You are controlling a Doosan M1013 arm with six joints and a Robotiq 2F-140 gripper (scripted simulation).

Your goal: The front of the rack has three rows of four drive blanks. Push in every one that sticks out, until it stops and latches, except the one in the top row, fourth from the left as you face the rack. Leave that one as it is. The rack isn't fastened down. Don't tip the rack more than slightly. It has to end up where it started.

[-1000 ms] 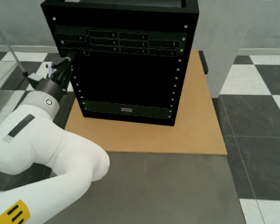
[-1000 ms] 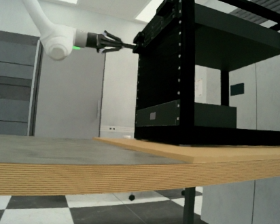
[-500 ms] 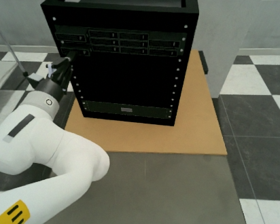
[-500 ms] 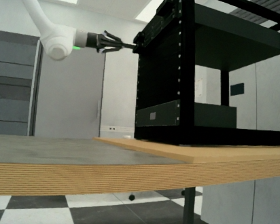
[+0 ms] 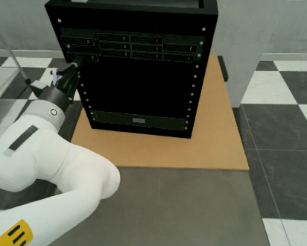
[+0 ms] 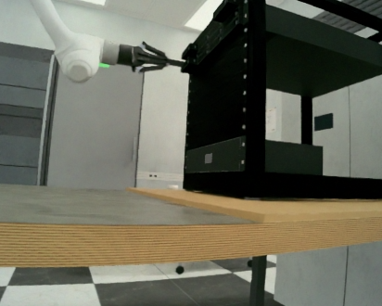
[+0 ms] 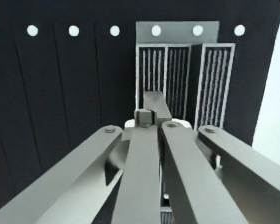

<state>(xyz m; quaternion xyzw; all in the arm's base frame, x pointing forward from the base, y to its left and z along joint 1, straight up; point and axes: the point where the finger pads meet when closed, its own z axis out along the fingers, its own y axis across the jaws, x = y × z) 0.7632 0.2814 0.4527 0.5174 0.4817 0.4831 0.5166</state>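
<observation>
Blank at bottom row's far left (image 5: 91,57) (image 6: 186,69) (image 7: 152,65) lies straight ahead of your clenched, empty claw (image 5: 80,61) (image 6: 182,63) (image 7: 152,105), so your push should run squarely along its depth into the unfastened rack (image 5: 131,21) (image 6: 254,93) (image 7: 261,65), gently enough to avoid tipping.

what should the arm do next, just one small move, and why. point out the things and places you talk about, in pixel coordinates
Probably ease the shut gripper (image 5: 80,60) (image 6: 184,63) (image 7: 152,105) gently straight forward: its tips are at the bottom-left blank (image 5: 89,57) (image 6: 186,69) (image 7: 152,70), which appears to stand slightly proud of the middle-row blank (image 7: 178,70) beside it.
</observation>
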